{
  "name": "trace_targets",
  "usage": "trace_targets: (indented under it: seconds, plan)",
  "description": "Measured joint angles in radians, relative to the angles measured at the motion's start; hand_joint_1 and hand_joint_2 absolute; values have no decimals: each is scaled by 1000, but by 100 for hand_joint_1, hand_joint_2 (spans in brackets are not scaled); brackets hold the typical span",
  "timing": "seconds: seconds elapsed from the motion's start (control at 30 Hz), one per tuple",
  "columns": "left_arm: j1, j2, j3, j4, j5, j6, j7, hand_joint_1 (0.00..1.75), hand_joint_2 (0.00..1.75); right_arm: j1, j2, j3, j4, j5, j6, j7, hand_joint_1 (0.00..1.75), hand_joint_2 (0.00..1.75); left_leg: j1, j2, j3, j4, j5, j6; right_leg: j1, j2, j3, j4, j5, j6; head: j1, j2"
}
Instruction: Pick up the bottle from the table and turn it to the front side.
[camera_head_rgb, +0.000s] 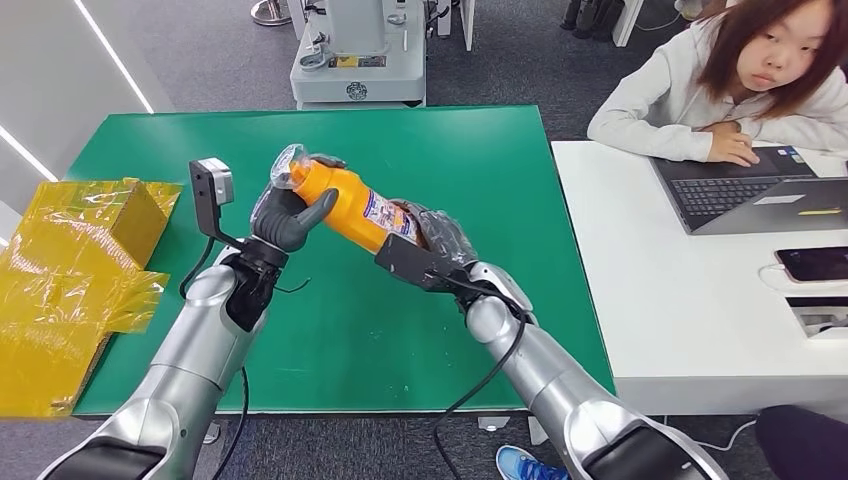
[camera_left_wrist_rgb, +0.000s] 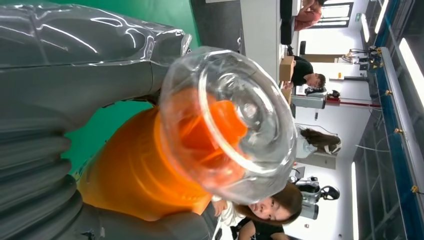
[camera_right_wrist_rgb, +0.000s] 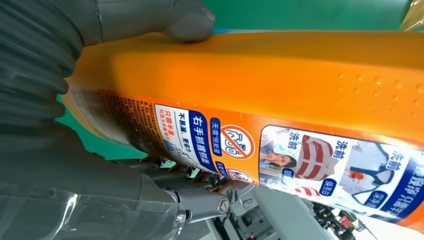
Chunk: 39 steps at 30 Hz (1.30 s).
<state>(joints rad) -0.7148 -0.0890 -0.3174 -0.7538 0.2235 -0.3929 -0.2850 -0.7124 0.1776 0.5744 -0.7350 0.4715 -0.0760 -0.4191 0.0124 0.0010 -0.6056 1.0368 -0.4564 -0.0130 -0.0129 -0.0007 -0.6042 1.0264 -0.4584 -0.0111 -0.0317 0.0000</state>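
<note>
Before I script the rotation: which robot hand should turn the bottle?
Probably the right robot hand: it wraps the bottle around its labelled base, while the left robot hand grips only near the clear cap.

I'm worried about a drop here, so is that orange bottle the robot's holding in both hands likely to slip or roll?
Probably stiff: the orange bottle keeps its shape under the left hand and right hand. Its glossy printed label looks smooth, so it may slip as it turns. Its rounded body could roll if laid on the green table.
</note>
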Motion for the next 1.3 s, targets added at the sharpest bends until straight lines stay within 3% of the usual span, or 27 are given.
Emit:
trace_targets:
  seconds: [0.23,0.37,0.4,0.63,0.97,1.1,1.3]
  plan:
    - [-3,-4,0,0,4,5,7,175,175,14,-1,-8,-11,1,-1,-1,171,175,0,0,0,0,0,0,0,0,0,0,0,0,0,0]
    - [-3,-6,0,0,-13,19,-4,175,175,26,-1,-17,-22,7,-1,-9,7,175,0,0,0,0,0,0,0,0,0,0,0,0,0,0]
    - [-3,-6,0,0,-23,25,-12,175,175,30,-1,-20,-26,11,-2,-12,0,175,0,0,0,0,0,0,0,0,0,0,0,0,0,0]
    - [-10,22,1,-19,-98,77,-32,175,175,90,-17,-42,-117,21,6,-26,0,175,0,0,0,0,0,0,0,0,0,0,0,0,0,0]
    - [-96,85,17,-21,-186,106,-71,175,175,205,-53,-43,-307,21,41,-28,0,175,0,0,0,0,0,0,0,0,0,0,0,0,0,0]
    - [-113,107,21,-24,-249,123,-98,161,175,231,-66,-43,-355,15,47,-29,0,175,0,0,0,0,0,0,0,0,0,0,0,0,0,0]
    - [-166,147,21,-29,-396,196,-128,171,175,262,-91,-42,-404,-5,43,-35,0,175,0,0,0,0,0,0,0,0,0,0,0,0,0,0]
